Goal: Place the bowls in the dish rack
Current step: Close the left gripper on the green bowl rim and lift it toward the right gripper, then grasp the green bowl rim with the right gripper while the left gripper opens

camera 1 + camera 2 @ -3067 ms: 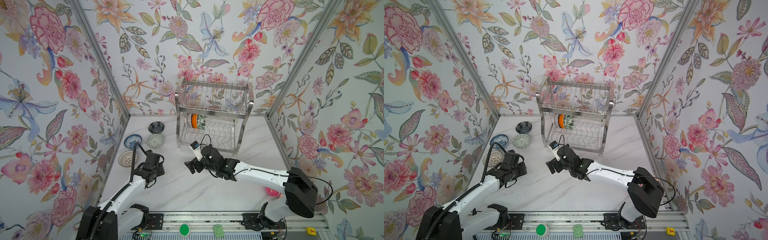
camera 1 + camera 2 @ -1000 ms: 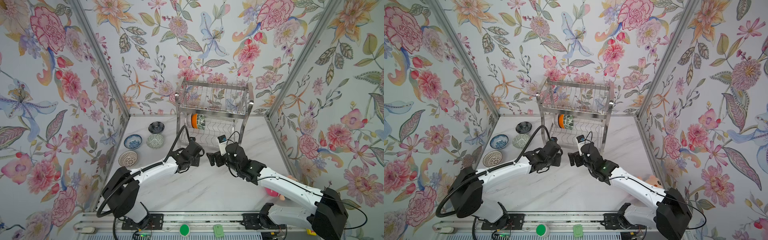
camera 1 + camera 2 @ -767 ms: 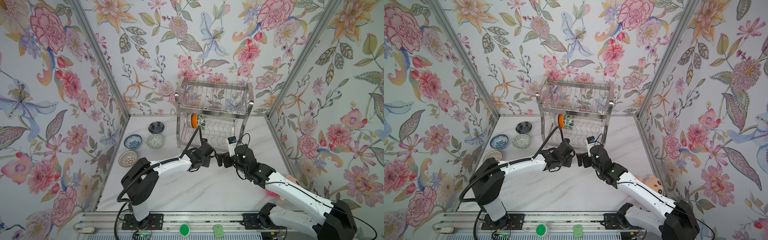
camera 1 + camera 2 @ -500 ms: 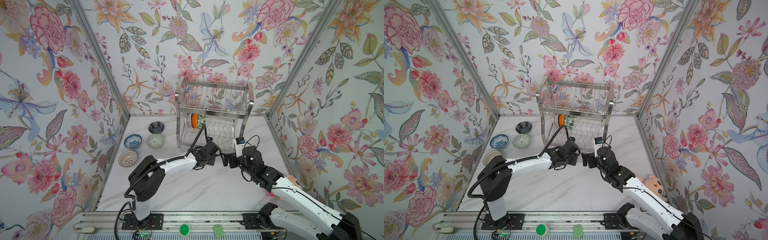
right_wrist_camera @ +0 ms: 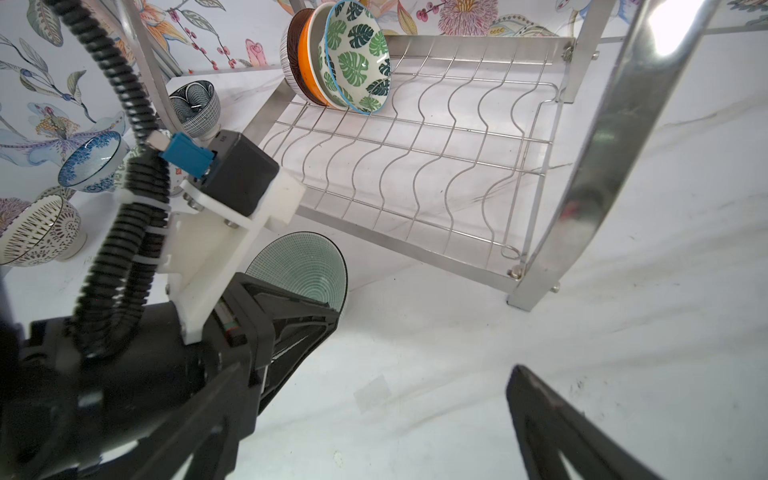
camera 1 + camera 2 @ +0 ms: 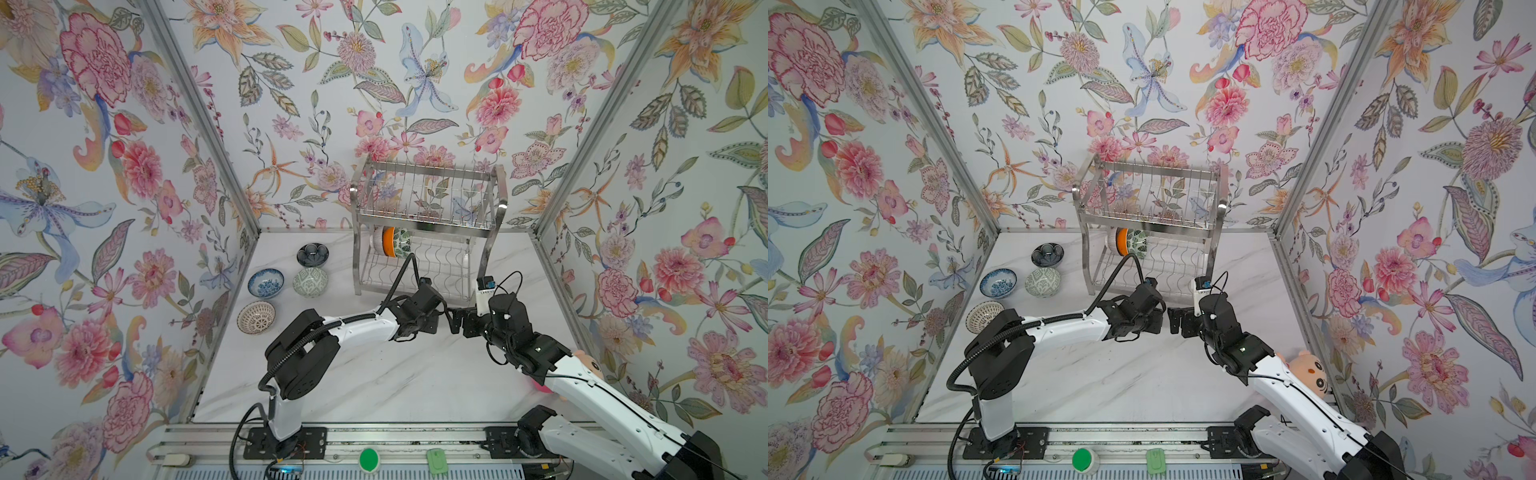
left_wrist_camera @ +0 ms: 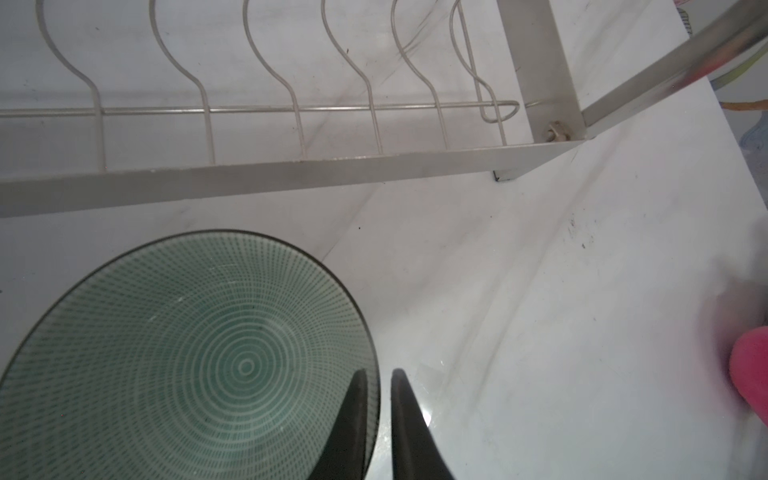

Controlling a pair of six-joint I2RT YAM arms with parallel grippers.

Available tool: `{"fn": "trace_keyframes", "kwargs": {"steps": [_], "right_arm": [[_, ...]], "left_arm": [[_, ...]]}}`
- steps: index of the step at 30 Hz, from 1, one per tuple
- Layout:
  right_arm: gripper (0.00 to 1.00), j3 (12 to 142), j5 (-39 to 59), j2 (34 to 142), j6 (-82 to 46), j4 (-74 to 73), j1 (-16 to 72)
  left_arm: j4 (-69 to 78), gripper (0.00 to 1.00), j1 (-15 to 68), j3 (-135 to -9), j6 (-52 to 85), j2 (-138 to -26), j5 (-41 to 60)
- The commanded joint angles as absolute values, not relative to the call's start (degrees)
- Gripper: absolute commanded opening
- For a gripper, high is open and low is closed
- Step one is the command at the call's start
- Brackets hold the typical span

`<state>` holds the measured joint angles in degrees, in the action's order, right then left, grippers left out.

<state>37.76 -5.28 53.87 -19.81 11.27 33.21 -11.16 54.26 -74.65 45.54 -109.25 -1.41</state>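
My left gripper (image 7: pixel 376 374) is shut on the rim of a green ringed bowl (image 7: pixel 187 357), one finger inside and one outside. It holds the bowl (image 5: pixel 303 270) tilted, low over the table just in front of the dish rack's (image 6: pixel 424 216) lower shelf. In both top views the left wrist hides this bowl. My right gripper (image 5: pixel 376 368) stands open and empty just right of the left one. An orange-and-white bowl (image 6: pixel 388 241) and a green leaf bowl (image 5: pixel 357 58) stand in the lower shelf's left end.
Several bowls sit on the table left of the rack: dark navy (image 6: pixel 312 254), blue-white (image 6: pixel 266 283), grey-green patterned (image 6: pixel 310 281), tan lattice (image 6: pixel 256 317). A plush toy (image 6: pixel 1308 370) lies by the right wall behind my right arm. The rack's front right leg (image 5: pixel 540 266) is close by.
My left arm has carried the green bowl rightward along the rack's front. My right gripper has drawn back to the right, staying open just ahead of it.
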Motion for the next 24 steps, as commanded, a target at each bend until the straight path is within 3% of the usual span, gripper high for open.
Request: {"fn": "trace_keyframes", "kwargs": {"steps": [1, 18, 24], "right_arm": [[0.99, 37.00, -3.99, 53.46, -20.87, 12.52, 32.70], [0.99, 38.86, -0.58, 54.14, -22.44, 13.36, 30.02], [0.99, 40.29, -0.03, 55.61, -22.92, 13.36, 29.92]], "left_arm": [[-10.48, 0.17, 54.84, -74.38, 46.58, -109.95, -0.40], [-16.70, 0.37, 51.91, -75.57, 41.67, -102.13, -5.06], [-17.68, 0.39, 49.65, -73.45, 40.05, -96.13, -5.79]]}}
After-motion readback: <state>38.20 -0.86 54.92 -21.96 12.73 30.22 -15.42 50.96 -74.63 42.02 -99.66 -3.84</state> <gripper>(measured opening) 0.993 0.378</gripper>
